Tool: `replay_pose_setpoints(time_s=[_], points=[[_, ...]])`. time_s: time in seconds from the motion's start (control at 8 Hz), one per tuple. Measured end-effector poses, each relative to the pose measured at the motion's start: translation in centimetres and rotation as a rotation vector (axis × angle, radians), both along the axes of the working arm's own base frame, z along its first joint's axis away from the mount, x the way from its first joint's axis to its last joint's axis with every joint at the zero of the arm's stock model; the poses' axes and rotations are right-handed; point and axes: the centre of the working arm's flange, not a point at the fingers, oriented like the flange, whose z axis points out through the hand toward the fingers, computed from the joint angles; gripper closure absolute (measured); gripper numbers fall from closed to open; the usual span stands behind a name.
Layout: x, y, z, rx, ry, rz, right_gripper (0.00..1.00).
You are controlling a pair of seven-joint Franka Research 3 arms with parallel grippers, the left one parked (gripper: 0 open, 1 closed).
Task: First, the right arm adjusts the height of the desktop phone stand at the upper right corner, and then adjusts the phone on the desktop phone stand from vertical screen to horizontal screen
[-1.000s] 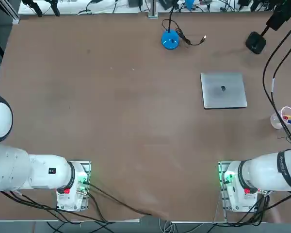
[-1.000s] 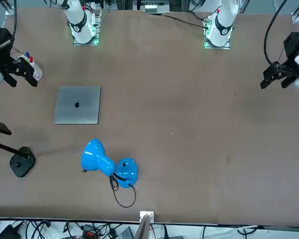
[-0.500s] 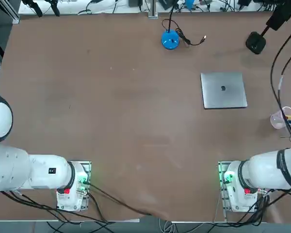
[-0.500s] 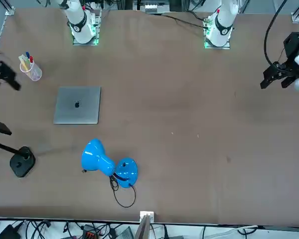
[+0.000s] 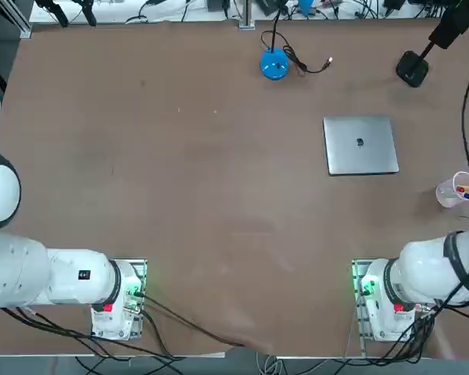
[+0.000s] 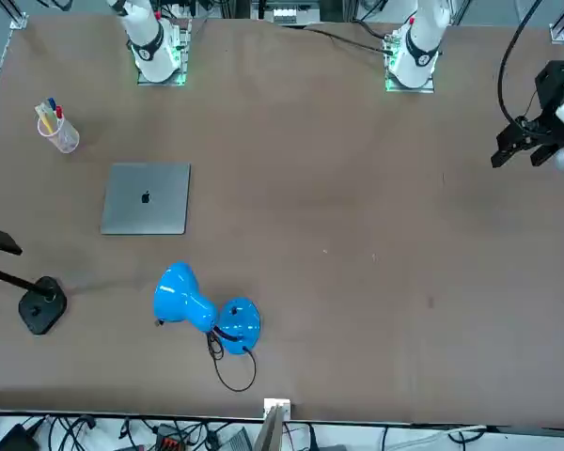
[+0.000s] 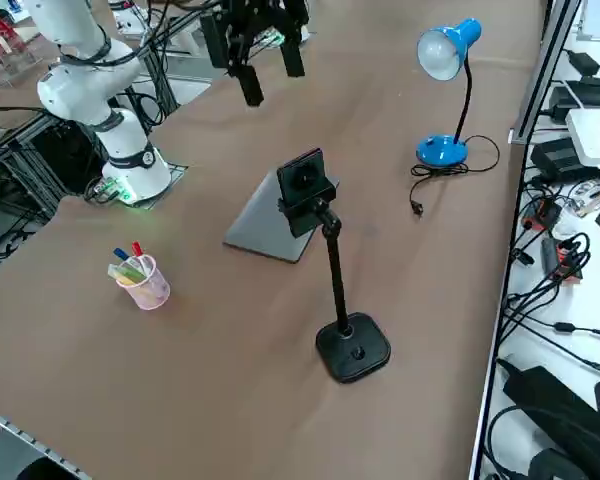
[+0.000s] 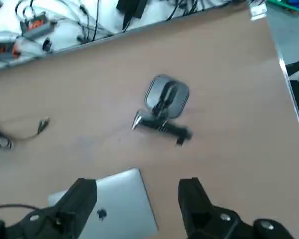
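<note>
Still step one for me, I'd say: my gripper point(image 8: 137, 206) is empty, fingers wide apart, and the phone stand point(image 7: 343, 300) sits out ahead, past the laptop point(image 8: 120, 206). Next I'd reach forward and grab its upper part.

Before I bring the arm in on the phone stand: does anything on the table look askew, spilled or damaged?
Nothing stands out. The phone stand and blue lamp are upright, the pen cup stands unspilled, and the laptop lies closed.
</note>
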Motion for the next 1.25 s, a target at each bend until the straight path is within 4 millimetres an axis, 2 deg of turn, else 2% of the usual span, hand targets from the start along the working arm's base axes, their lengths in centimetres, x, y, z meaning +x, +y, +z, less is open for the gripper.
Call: replay_pose_setpoints(time_s=[0.25, 0.38, 0.62, 1.25], points=[[2.8, -2.5, 0.2, -0.014, -0.046, -0.030, 0.01], [4.3, -3.7, -0.7, -0.025, -0.065, -0.043, 0.04], [6.7, -5.4, -3.8, -0.030, -0.080, -0.080, 0.08], [9.1, -6.1, -10.1, -0.007, -0.007, -0.122, 0.30]])
